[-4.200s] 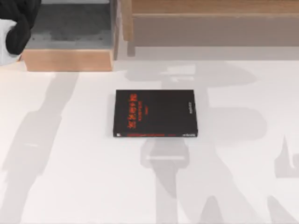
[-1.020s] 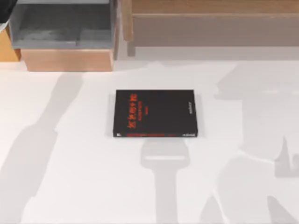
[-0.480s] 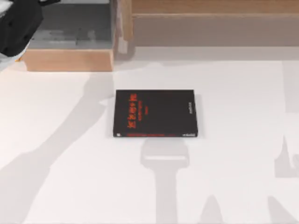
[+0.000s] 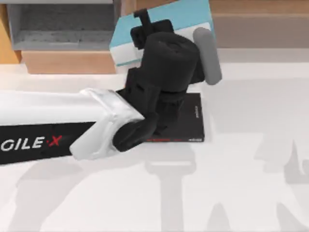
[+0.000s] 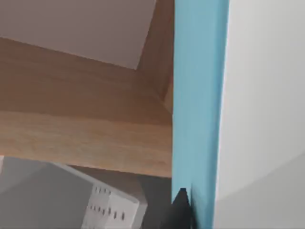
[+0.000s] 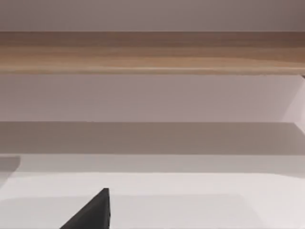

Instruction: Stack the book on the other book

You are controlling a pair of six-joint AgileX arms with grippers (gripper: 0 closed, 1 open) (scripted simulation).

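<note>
Left claw (image 4: 145,36) apparently gripping light blue-teal book (image 4: 188,17), white page edges, above black book (image 4: 190,123)

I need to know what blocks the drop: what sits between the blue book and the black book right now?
In the top view the left arm's black wrist lies between them, over the black book, with the blue book held beyond it.

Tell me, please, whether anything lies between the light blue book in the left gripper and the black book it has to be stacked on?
Nothing visible does. The left gripper holds the light blue book raised above the table's far side, and the black book lies flat with nothing on the part of its cover that shows; the arm hides the rest.
</note>
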